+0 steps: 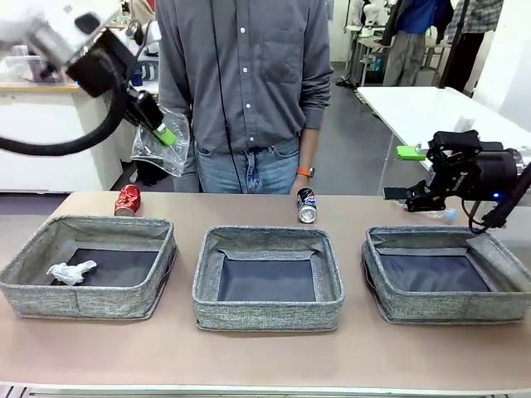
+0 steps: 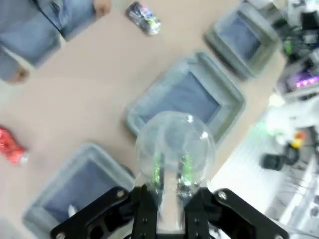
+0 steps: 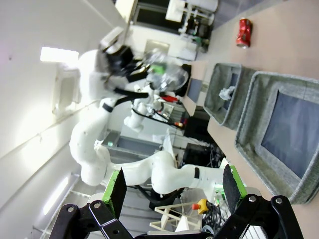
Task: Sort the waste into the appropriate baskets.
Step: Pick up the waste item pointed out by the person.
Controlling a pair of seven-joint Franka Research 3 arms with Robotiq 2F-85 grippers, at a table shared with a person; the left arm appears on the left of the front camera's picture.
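High above the table's far left, my left gripper (image 1: pixel 163 133) is shut on a clear plastic bag (image 1: pixel 159 143). In the left wrist view the bag (image 2: pixel 174 142) sits between the green pads (image 2: pixel 158 172), over the middle basket (image 2: pixel 232 107). A red can (image 1: pixel 127 200) and a dark blue can (image 1: pixel 307 205) lie on the far side of the table. The left basket (image 1: pixel 25 286) holds a crumpled paper wad (image 1: pixel 70 272). The middle basket (image 1: pixel 267 317) and right basket (image 1: pixel 390 303) show bare bottoms. My right gripper (image 1: pixel 404 174) hangs open behind the right basket, its jaws (image 3: pixel 174 191) wide apart with nothing between them.
A person in a grey shirt (image 1: pixel 245 75) stands at the far edge, one hand (image 1: pixel 304 184) hanging just above the blue can. A white table (image 1: pixel 431 108) stands behind on the right. Bare tabletop (image 1: pixel 265 356) runs in front of the baskets.
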